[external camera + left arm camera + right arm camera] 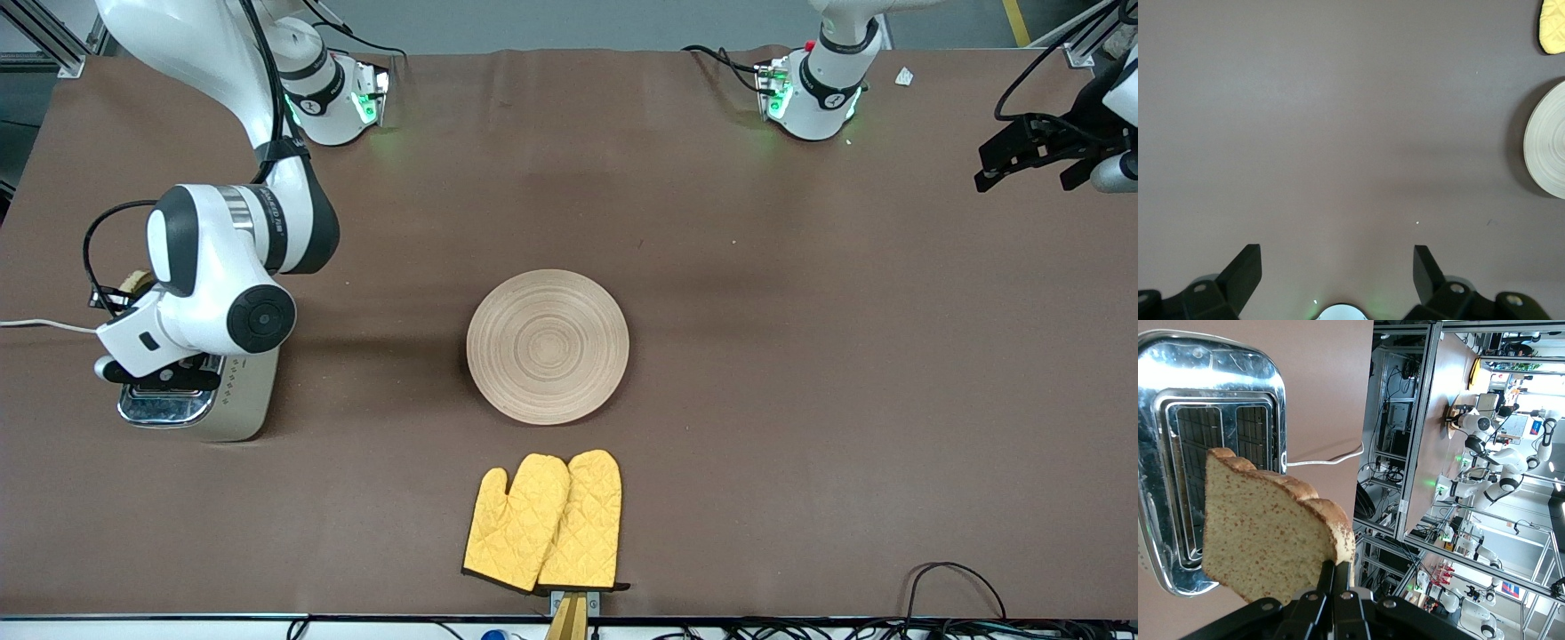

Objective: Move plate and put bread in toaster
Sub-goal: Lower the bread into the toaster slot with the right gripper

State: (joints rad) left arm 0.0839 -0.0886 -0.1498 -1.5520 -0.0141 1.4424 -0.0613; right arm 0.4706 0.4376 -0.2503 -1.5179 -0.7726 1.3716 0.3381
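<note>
Oven mitts (544,523) lie nearest, bare plate (548,346) mid-worktop; right gripper (1335,577) clamps bread (1271,537) just above toaster (200,400), slice tilted off slot axis; left gripper (1337,277) spread, parked over bare worktop (800,311).

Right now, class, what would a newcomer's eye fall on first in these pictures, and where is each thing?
The right gripper, shut on the bread, holds it over the toaster at the right arm's end of the table. Mid-table lies the bare plate, with yellow oven mitts nearer the front camera. The left gripper waits open over bare table.
</note>
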